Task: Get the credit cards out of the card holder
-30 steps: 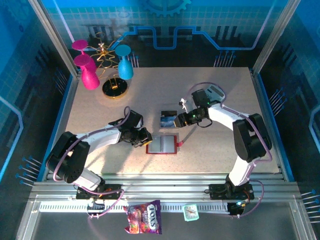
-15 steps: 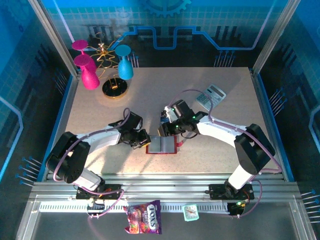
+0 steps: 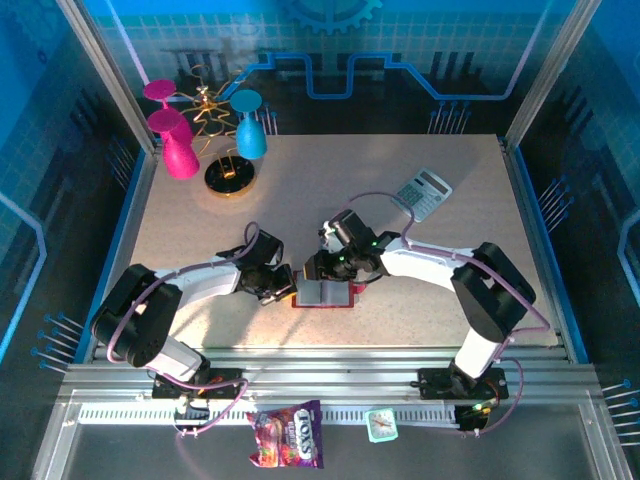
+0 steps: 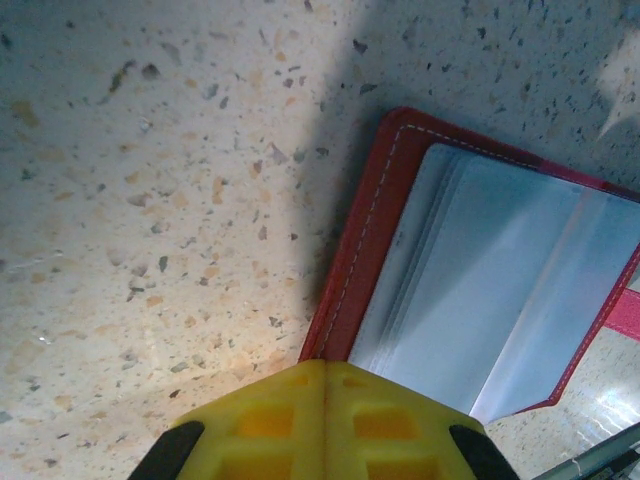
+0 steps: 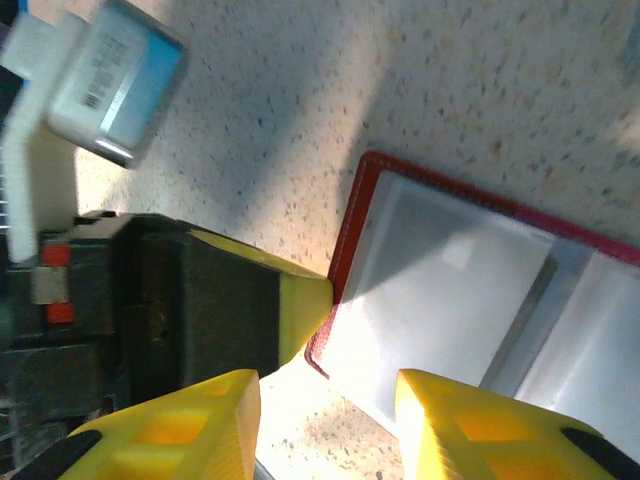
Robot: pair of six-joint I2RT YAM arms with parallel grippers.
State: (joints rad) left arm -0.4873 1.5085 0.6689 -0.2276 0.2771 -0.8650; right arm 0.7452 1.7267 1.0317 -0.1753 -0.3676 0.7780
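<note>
Mid-frame, top view: holder (image 3: 336,296) lying open, my left gripper (image 4: 322,388) clamped shut at its left edge, right gripper (image 5: 325,388) above it, jaws apart lol

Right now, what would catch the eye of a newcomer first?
The open red card holder at the table's middle draws the eye first, grey pockets up. Both arms crowd it: the left arm's fingers shut at its left edge, the right arm's fingers open above it. Bright pink and teal goblets stand at the back left.
</note>
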